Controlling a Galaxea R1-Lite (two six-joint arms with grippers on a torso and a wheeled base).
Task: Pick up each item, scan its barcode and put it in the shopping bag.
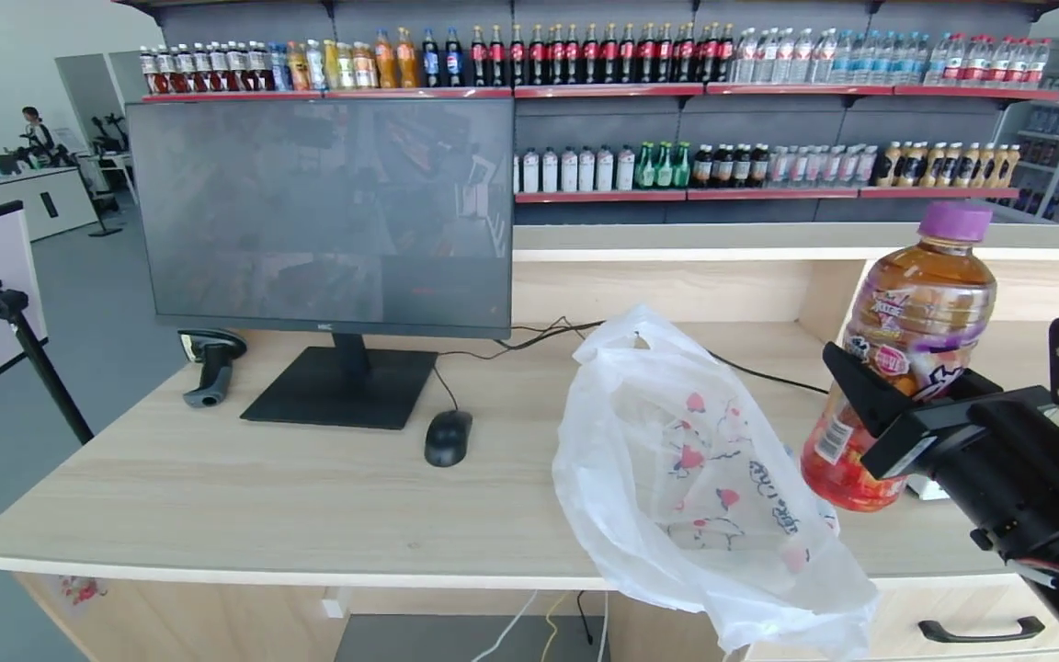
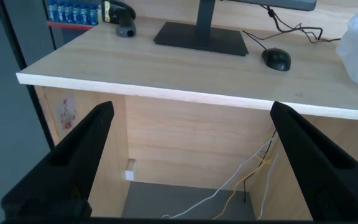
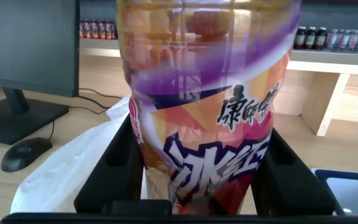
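Note:
A drink bottle (image 1: pixel 908 354) with amber liquid, a purple cap and a purple-orange label hangs above the counter at the right, held upright in my right gripper (image 1: pixel 897 405), which is shut on its lower body. Up close the bottle (image 3: pixel 210 99) sits between the black fingers (image 3: pixel 120 158). Just left of it lies the white plastic shopping bag (image 1: pixel 695 478) with red heart prints, slumped on the counter and drooping over the front edge. A black handheld barcode scanner (image 1: pixel 210 363) rests at the counter's far left. My left gripper (image 2: pixel 191 162) stands open in front of the counter's front edge.
A dark monitor (image 1: pixel 327 216) on a black stand, a black mouse (image 1: pixel 448 437) and cables occupy the wooden counter (image 1: pixel 217 496). A raised wooden ledge and drink shelves stand behind. A white box edge shows behind the bottle. A black tripod (image 1: pixel 28 354) stands at left.

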